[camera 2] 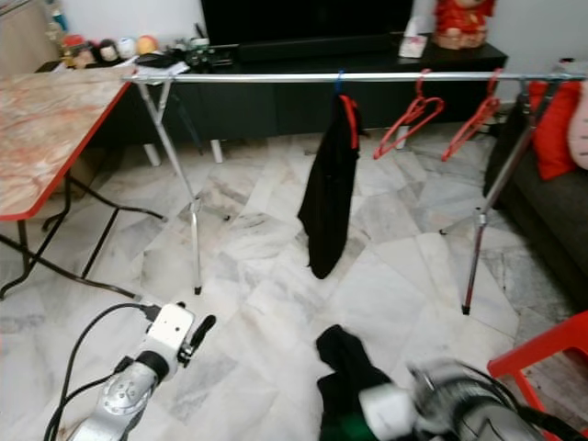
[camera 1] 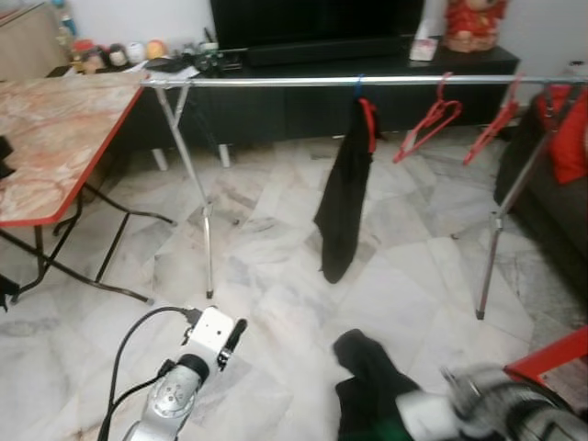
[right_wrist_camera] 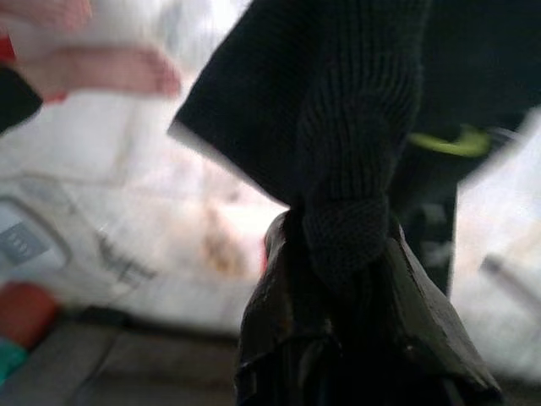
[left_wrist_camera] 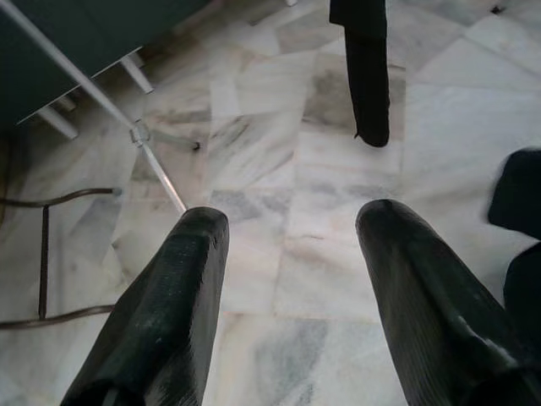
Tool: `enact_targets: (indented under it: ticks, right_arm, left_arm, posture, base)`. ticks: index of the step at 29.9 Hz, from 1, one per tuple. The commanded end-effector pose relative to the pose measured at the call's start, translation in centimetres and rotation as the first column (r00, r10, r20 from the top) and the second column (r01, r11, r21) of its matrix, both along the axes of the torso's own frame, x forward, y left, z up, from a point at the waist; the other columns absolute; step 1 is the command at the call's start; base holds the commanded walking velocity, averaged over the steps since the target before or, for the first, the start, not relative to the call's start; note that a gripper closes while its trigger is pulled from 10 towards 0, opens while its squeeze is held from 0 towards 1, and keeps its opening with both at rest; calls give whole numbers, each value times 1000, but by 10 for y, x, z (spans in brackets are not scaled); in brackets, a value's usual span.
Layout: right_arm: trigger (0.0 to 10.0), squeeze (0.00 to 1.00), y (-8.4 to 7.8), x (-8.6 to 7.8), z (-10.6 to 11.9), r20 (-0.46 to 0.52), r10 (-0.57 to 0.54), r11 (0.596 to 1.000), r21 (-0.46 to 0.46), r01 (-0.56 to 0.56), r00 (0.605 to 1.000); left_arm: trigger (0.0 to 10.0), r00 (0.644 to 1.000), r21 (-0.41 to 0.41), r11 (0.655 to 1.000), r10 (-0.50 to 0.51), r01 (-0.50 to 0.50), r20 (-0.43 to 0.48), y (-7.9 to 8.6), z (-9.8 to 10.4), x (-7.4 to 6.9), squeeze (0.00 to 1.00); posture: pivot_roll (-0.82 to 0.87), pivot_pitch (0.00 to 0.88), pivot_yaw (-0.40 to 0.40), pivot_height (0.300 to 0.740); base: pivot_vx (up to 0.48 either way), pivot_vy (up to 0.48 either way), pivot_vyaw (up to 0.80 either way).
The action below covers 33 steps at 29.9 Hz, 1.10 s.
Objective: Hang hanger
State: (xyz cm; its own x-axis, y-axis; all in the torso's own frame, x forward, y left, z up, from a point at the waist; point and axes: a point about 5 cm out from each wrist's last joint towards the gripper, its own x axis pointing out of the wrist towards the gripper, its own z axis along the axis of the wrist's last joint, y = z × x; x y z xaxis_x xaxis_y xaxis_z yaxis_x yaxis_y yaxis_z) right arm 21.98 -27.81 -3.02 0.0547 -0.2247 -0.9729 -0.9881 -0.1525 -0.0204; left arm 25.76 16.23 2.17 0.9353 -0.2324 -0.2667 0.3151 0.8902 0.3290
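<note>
A silver clothes rail (camera 1: 276, 82) spans the room. On it hang a black garment on a hanger with a blue hook and two empty red hangers (camera 1: 427, 127) further right. Low at the front right, my right arm (camera 1: 496, 409) is blurred and holds up a second black knitted garment (camera 1: 367, 381) with a bit of green showing at its lower edge. In the right wrist view my right gripper (right_wrist_camera: 338, 245) is shut on that knit fabric. My left gripper (left_wrist_camera: 292, 228) is open over bare marble floor, low at the front left (camera 1: 230, 342).
A red-edged marble-pattern folding table (camera 1: 55, 147) stands at the left. A dark TV cabinet (camera 1: 303, 87) runs behind the rail. A dark sofa with a red cushion (camera 1: 571, 138) is at the right, a red chair edge (camera 1: 551, 356) near my right arm. A person's bare foot (right_wrist_camera: 101, 72) is close by.
</note>
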Motion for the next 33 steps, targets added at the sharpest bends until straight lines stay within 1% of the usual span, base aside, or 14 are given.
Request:
enact_targets:
  ticks: [1,4,6,9,12,14,18,20,22,24,26,30,32,33]
  right_arm:
    - [0,0,7,19,9,139,-122,990,86,111,983]
    - [0,0,14,23,8,164,-223,964,183,193,961]
    - [0,0,16,24,9,175,-202,968,184,169,964]
    - [0,0,20,42,16,355,-198,974,175,143,914]
    - [0,0,25,50,19,415,-332,935,262,238,847]
    - [0,0,28,52,20,420,-354,926,281,251,835]
    - [0,0,43,28,5,161,-43,970,245,2,986]
    - [0,0,28,17,3,42,121,985,117,-125,992]
    - [0,0,18,16,5,47,156,987,40,-158,987]
    - [0,0,17,17,5,63,147,988,30,-149,987]
    - [0,27,21,41,18,276,-46,993,120,13,960]
    - [0,27,21,43,20,283,-53,991,131,17,958]
    - [0,20,27,60,28,431,-235,962,229,146,871]
    - [0,20,29,61,29,443,-251,958,239,157,861]
  left_arm:
    - [10000,1000,5,1000,-2,2,-8,-2,-1,0,0]
    - [10000,1000,7,1000,-2,2,-10,-2,-2,0,0]
    - [10000,1000,8,1000,-2,2,-9,-2,-2,1,0]
    - [10000,1000,9,1000,-5,5,-1,-7,0,3,0]
    - [10000,1000,10,1000,-6,6,1,-8,0,3,0]
    - [10000,1000,11,1000,-6,6,1,-8,0,3,0]
    - [10000,1000,13,1000,-9,9,-3,-9,-1,2,0]
    - [10000,1000,13,1000,-9,9,-4,-8,-2,2,0]
    - [10000,1000,13,1000,-8,8,-5,-8,-2,2,0]
    - [10000,1000,13,1000,-8,8,-5,-8,-2,2,0]
    - [10000,1000,13,1000,-2,2,-6,-7,-2,1,0]
    - [10000,1000,13,1000,-1,2,-6,-7,-2,1,0]
    - [10000,1000,15,1000,13,-13,-5,-6,-3,0,0]
    - [10000,1000,15,1000,15,-15,-5,-6,-3,-1,0]
  posture:
    - [-160,0,28,740]
    - [-164,0,32,740]
    - [-164,0,32,740]
    - [-161,0,35,740]
    - [-162,0,34,740]
    - [-162,0,34,740]
    - [-163,0,30,740]
    - [-161,0,27,740]
    - [-161,0,26,740]
    - [-161,0,26,740]
    - [-162,0,24,740]
    - [-162,0,24,740]
    - [-161,0,21,740]
    - [-161,0,21,740]
  base:
    - [0,0,0]
    - [0,0,0]
    - [0,0,0]
    - [0,0,0]
    - [0,0,0]
    - [0,0,0]
    - [0,0,0]
    - [0,0,0]
    - [0,0,0]
    - [0,0,0]
    - [0,0,0]
    - [0,0,0]
    - [0,0,0]
    - [0,0,0]
